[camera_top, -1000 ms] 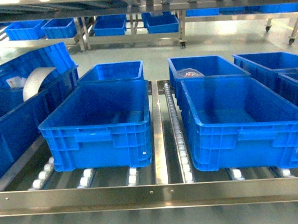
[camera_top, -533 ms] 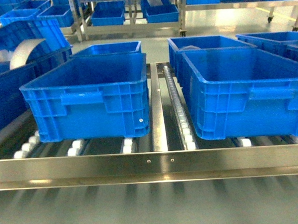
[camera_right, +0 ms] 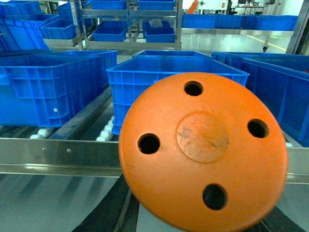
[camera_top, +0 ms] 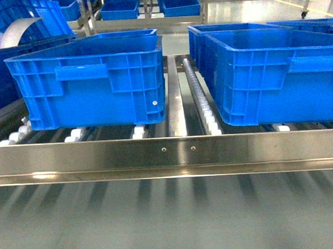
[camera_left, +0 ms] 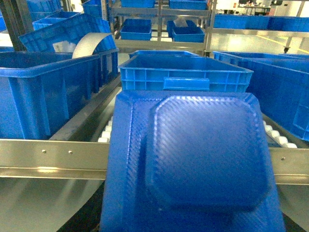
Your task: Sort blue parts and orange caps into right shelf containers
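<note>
From the head camera I see the shelf (camera_top: 168, 152) rail straight across, with two containers sitting on its white rollers: the left container (camera_top: 89, 84) and the right container (camera_top: 275, 74), a roller track between them. Neither arm shows here.

On the left wrist camera, a blue part (camera_left: 195, 164) fills the lower frame, a flat textured piece with cut corners and a raised centre, in front of the shelf rail. The left gripper is holding it.

On the right wrist camera, an orange cap (camera_right: 205, 150) blocks most of the view, a round disc with four holes and a central boss, a container behind it. The right gripper's fingers are holding the cap.
</note>
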Controlling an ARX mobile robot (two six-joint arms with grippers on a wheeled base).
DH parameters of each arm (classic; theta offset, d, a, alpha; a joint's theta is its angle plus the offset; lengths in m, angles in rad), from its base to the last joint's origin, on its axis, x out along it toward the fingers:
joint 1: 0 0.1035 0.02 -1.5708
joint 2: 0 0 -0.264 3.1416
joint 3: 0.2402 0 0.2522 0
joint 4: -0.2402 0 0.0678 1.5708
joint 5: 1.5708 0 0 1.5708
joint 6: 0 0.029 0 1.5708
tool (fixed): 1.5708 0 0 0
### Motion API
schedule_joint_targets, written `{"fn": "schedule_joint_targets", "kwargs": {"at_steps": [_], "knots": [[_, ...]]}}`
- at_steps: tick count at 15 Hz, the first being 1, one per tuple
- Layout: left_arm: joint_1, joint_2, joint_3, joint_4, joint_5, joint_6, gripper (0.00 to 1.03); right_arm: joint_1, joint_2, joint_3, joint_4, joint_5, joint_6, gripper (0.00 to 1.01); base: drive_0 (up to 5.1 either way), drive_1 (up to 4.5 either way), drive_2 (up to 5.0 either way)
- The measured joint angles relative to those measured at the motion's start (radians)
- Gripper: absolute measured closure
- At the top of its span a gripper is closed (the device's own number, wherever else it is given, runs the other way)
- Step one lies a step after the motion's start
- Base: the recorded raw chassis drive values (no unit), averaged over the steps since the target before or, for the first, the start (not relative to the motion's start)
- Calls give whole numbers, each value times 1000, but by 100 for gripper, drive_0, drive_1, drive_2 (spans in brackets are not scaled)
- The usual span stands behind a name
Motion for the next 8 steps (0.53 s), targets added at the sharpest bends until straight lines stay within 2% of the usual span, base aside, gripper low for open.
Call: {"fn": "schedule_joint_targets", "kwargs": {"at_steps": [7,8], "knots": [[0,0,0,0,0,0,60,0,0,0,0,0,0,60,0,0,0],[0,0,0,0,0,0,60,0,0,0,0,0,0,60,0,428,-427]]}}
